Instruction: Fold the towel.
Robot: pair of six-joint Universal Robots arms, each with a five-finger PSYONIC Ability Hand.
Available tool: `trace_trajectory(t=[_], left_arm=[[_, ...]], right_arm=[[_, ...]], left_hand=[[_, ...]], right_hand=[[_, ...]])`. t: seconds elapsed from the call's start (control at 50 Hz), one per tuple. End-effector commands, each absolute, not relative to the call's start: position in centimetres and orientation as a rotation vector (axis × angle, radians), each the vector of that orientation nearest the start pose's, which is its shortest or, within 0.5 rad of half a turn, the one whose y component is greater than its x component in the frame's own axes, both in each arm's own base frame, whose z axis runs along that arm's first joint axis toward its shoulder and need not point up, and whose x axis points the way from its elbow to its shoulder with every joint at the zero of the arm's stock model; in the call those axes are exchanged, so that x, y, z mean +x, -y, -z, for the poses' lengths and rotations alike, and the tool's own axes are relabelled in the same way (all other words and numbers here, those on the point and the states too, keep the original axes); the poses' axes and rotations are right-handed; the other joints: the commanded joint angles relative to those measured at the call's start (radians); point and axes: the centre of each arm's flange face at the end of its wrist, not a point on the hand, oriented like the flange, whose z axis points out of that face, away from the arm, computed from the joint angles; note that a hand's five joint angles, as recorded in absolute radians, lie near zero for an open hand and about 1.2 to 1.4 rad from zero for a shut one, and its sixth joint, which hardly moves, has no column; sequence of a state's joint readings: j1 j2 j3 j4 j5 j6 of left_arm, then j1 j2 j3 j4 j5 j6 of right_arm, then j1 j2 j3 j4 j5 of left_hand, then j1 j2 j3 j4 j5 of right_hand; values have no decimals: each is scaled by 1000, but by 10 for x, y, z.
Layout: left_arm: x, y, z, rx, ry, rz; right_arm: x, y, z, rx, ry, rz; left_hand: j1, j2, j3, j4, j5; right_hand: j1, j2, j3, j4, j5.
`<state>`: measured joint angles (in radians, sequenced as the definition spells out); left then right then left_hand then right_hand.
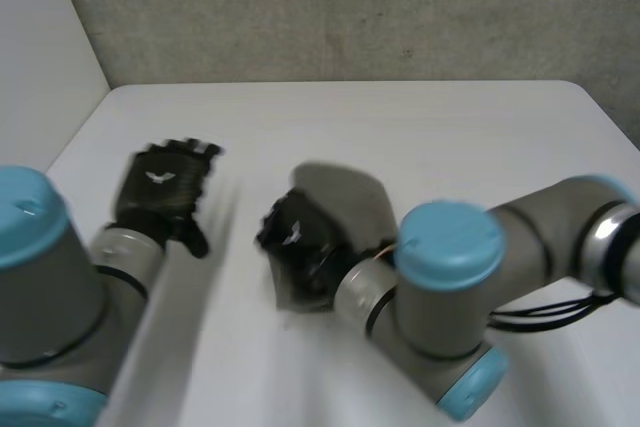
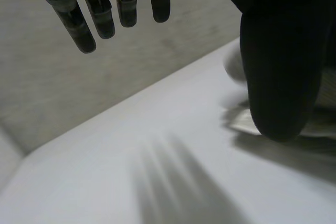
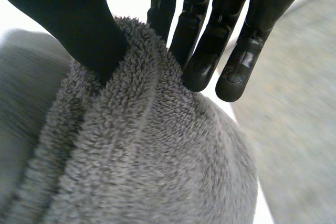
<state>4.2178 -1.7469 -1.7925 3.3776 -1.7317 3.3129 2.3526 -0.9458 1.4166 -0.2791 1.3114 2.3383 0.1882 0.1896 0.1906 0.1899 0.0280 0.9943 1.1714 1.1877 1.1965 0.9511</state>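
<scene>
The towel [image 1: 345, 192] is bunched near the middle of the white table [image 1: 420, 112], held partly raised by the right hand [image 1: 298, 239]. In the right wrist view this hand pinches a thick, layered edge of the grey cloth between its thumb [image 3: 79, 24] and its fingers [image 3: 202, 61]. The left hand [image 1: 165, 187] hovers apart from the towel, relaxed, fingers straight, holding nothing. I judge that a fold is in progress. The next move calls for carrying the pinched edge across and laying it flat, perhaps while the left hand presses the cloth down.
</scene>
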Motion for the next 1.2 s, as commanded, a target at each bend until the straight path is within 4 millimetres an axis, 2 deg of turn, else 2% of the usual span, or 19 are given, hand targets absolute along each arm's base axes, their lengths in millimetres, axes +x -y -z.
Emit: trace_trajectory(t=[0.02,0.06,0.1,0.12,0.14,0.22,0.34,0.36,0.4,0.46,0.58,0.78,0.86,0.96,1.02,1.06,1.12,1.16,1.2], left_arm=[[-215,248,-224,469,-2316,2086],[-216,250,-225,490,-2325,2105],[-224,248,-227,575,-2340,2152],[-224,248,-227,575,-2340,2152],[-228,249,-229,605,-2344,2182],[-237,254,-232,636,-2350,2229],[-291,252,-216,744,-2489,2279],[-291,252,-216,744,-2489,2279],[-298,252,-209,751,-2527,2261],[-305,249,-190,752,-2621,2194],[-317,230,-138,772,-2790,1944],[-313,231,-115,721,-2774,1838],[-313,231,-120,718,-2766,1857],[-316,229,-152,712,-2715,1987],[-316,228,-167,704,-2687,2048],[-315,227,-197,681,-2626,2166],[-313,226,-212,670,-2589,2227],[-308,224,-244,653,-2497,2343],[-305,221,-260,652,-2450,2388]], right_arm=[[405,143,-116,-1899,-1290,1704],[404,145,-116,-1893,-1306,1710],[399,151,-124,-1872,-1371,1733],[399,151,-124,-1872,-1371,1733],[394,152,-134,-1844,-1420,1763],[380,164,-156,-1721,-1539,1822],[337,212,-194,-1188,-1824,1816],[336,212,-194,-1187,-1825,1816],[319,234,-199,-975,-1936,1755],[311,243,-200,-899,-1982,1709],[320,260,-160,-879,-2090,1306],[326,275,-130,-958,-2113,1229],[325,274,-127,-1006,-2114,1237],[322,275,-137,-990,-2109,1258],[320,274,-161,-983,-2066,1327],[317,275,-193,-945,-2006,1433],[314,275,-210,-898,-1978,1496],[307,275,-241,-791,-1936,1609],[303,273,-255,-740,-1920,1658]], left_hand=[[17,15,14,15,2],[17,15,14,15,2],[19,18,17,18,5],[19,18,17,18,5],[19,18,17,18,5],[22,21,20,21,8],[46,44,43,44,31],[46,44,43,44,32],[46,44,43,44,32],[66,65,64,65,52],[116,115,114,115,102],[111,109,108,109,96],[108,106,105,106,93],[90,89,88,88,76],[66,65,64,65,52],[55,53,52,53,40],[55,53,52,53,40],[52,50,49,50,37],[46,45,43,44,32]], right_hand=[[402,225,209,200,271],[402,225,209,200,271],[-517,-694,-710,-719,-648],[-522,-699,-715,-724,-653],[-820,-997,-1013,-1022,-951],[-820,-997,-1013,-1022,-951],[-820,-997,-1013,-1022,-951],[-820,-997,-1013,-1022,-951],[-820,-997,-1013,-1022,-951],[-820,-997,-1013,-1022,-951],[-820,-997,-1013,-1022,-951],[-820,-997,-1013,-1022,-951],[-820,-997,-1013,-1022,-951],[-820,-997,-1013,-1022,-951],[-820,-997,-1013,-1022,-951],[-820,-997,-1013,-1022,-951],[-820,-997,-1013,-1022,-951],[-820,-997,-1013,-1022,-951],[-820,-997,-1013,-1022,-951]])
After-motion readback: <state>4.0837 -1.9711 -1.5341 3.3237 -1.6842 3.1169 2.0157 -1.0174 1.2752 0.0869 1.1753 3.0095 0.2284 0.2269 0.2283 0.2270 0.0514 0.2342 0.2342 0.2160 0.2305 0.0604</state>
